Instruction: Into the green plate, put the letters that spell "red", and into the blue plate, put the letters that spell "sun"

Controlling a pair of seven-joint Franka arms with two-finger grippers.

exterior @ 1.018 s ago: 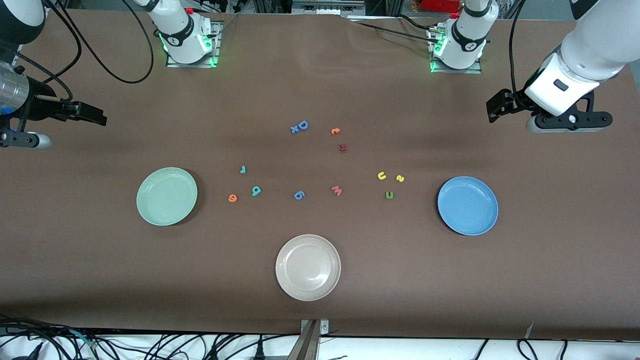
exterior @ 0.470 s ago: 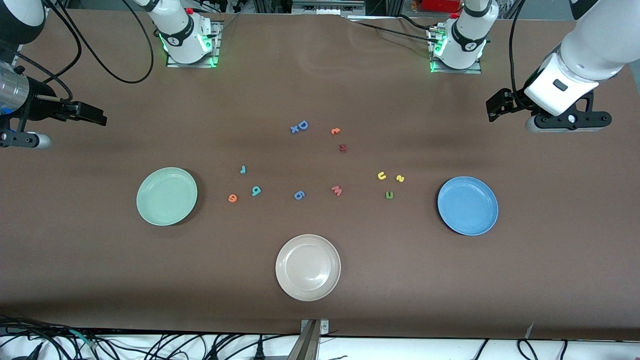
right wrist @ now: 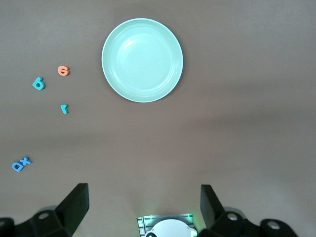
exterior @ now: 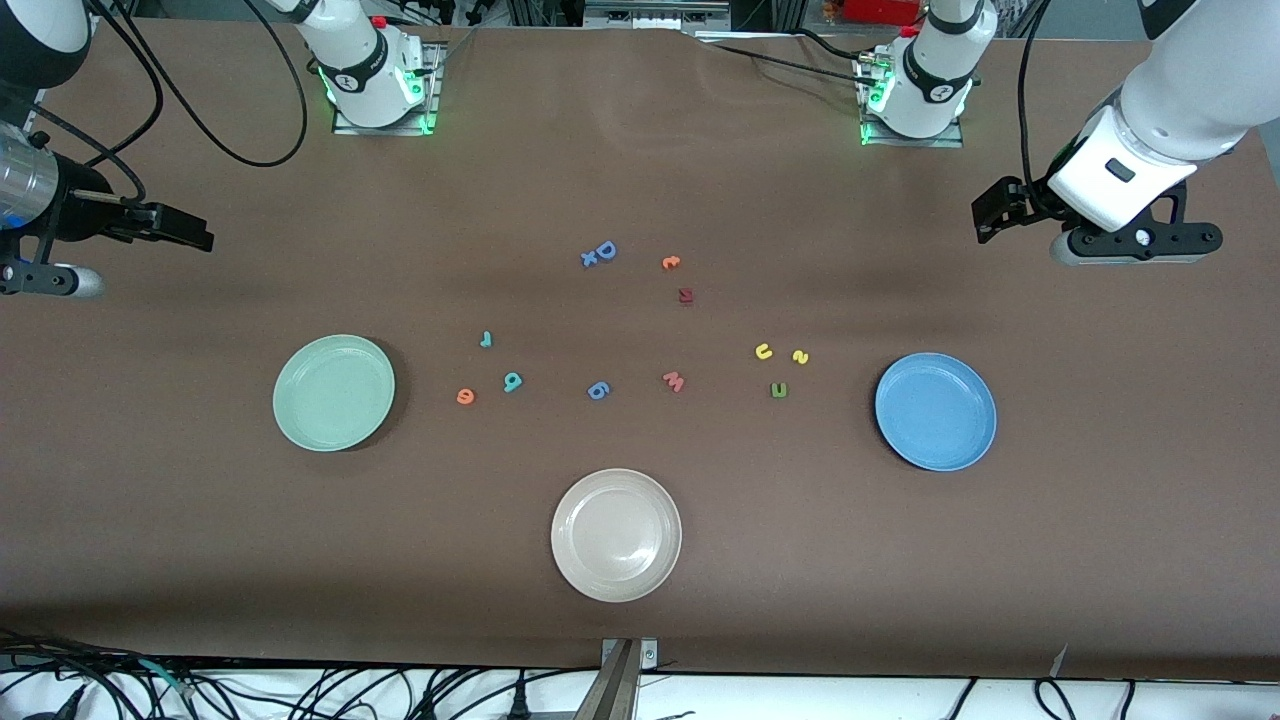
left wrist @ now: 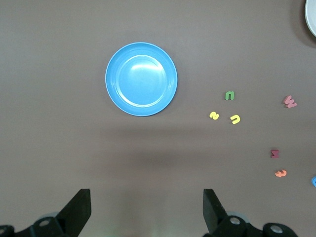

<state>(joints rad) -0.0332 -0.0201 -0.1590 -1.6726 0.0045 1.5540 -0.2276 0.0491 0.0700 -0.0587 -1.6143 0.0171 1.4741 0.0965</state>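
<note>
Both plates lie flat, green plate [exterior: 334, 392] and blue plate [exterior: 935, 411] (round, no long axis), both arms' jaws apart.

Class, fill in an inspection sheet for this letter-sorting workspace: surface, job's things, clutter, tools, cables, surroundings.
Surface: brown table, flat.
Job's things: green plate and blue plate hold nothing; orange e, teal r, teal d, yellow u, yellow s and green n lie on the table.
Clutter: off-white plate; blue D, blue 6-like letter, pink w, orange c.
Tools: left tool and right tool open, holding nothing, each above its own end.
Cables: black cables by the bases.
Surroundings: white floor with cables, equipment behind the table.
</note>
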